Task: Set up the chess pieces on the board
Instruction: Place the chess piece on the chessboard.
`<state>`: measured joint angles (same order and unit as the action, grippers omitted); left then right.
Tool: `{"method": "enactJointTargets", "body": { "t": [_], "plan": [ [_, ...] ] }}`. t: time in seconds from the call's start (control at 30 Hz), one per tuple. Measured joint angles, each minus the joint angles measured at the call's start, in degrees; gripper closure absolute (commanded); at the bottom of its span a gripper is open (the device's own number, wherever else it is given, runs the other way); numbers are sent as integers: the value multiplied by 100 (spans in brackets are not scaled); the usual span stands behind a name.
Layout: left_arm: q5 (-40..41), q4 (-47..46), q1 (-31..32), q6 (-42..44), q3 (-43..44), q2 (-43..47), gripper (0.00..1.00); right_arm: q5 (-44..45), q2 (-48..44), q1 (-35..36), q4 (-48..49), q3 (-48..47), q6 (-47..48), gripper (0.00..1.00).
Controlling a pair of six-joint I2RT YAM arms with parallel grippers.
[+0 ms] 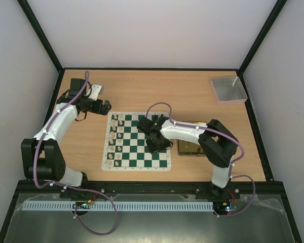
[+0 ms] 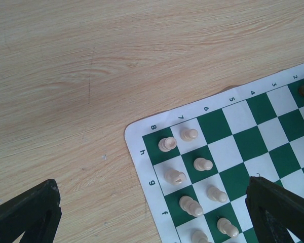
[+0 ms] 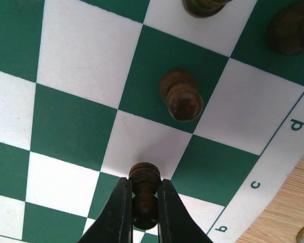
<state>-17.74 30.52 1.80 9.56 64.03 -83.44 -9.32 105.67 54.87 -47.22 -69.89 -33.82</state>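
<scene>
Right now my right gripper (image 3: 143, 197) is clamped on a small dark brown pawn (image 3: 144, 174) over the green-and-white checkered board mat (image 3: 76, 116). Just beyond, a second dark brown pawn (image 3: 181, 96) stands on a green square. My left gripper (image 2: 152, 217) hangs spread wide near the board's corner, where cream pieces (image 2: 192, 134) stand.

Pale walls (image 1: 157, 30) around light wooden table (image 1: 157, 91)

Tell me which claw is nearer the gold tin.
Right. The right claw hangs over the right side of the board, beside the gold tin; the left claw is by the board's far-left corner.
</scene>
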Motion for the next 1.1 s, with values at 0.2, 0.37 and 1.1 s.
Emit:
{"method": "enactJointTargets", "body": {
  "t": [0.2,0.37,1.1],
  "plan": [
    [2,0,0,0,-2,0,1,0,103,0,-2,-9,0,95],
    [2,-2,0,2,-4,0,1,7,179,0,-11,-90,7,94],
    [0,-17,0,2,-13,0,1,44,258,0,-31,-249,66,69]
  ]
}}
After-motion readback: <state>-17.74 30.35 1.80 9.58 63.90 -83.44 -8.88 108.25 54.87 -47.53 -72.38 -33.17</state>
